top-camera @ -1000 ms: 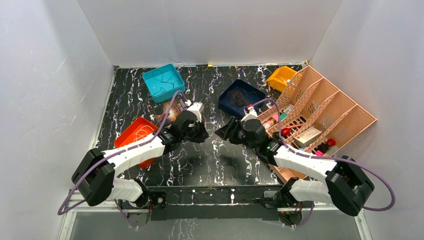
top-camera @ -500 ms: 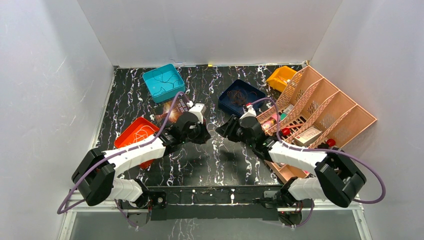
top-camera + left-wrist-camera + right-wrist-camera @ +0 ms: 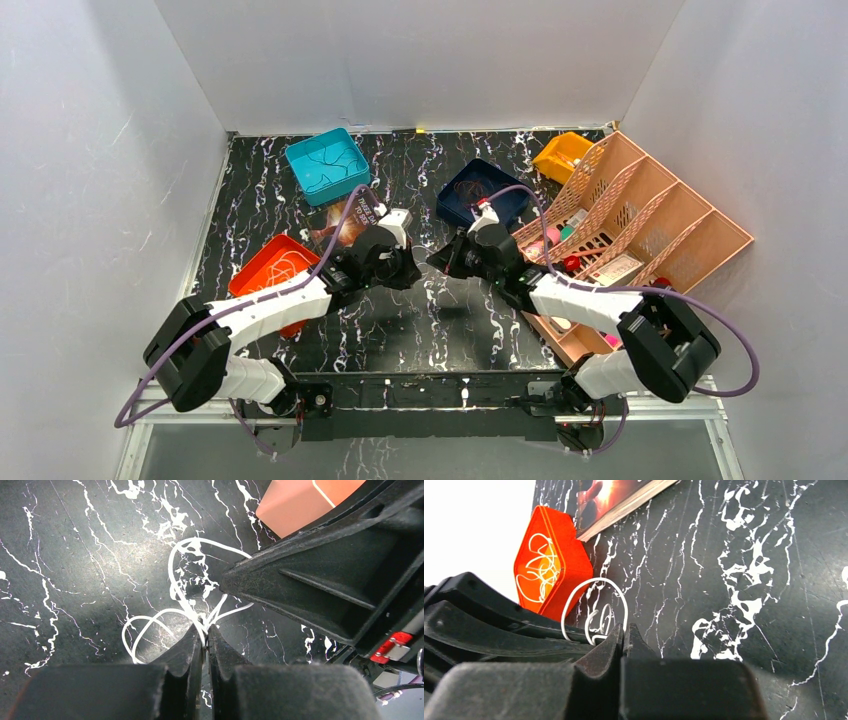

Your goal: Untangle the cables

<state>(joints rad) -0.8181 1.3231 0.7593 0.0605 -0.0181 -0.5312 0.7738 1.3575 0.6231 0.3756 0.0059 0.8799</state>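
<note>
The left gripper (image 3: pixel 205 641), at nine o'clock of the whitish cables (image 3: pixel 196 616), and the right gripper (image 3: pixel 622 636), at three o'clock, each pinch a loop tight near the middle of the table (image 3: pixel 420 325), so pulling apart could cinch the knot or let the thin wire slip free.

- Black marble-look tabletop (image 3: pixel 400 335) w/ white veins, slight sheen.
- Plain white matte walls (image 3: pixel 420 60) at far, left & right edges; they meet at both far corners.
- Black metal rail (image 3: pixel 430 392) along near edge.
- Light even, diffuse.
</note>
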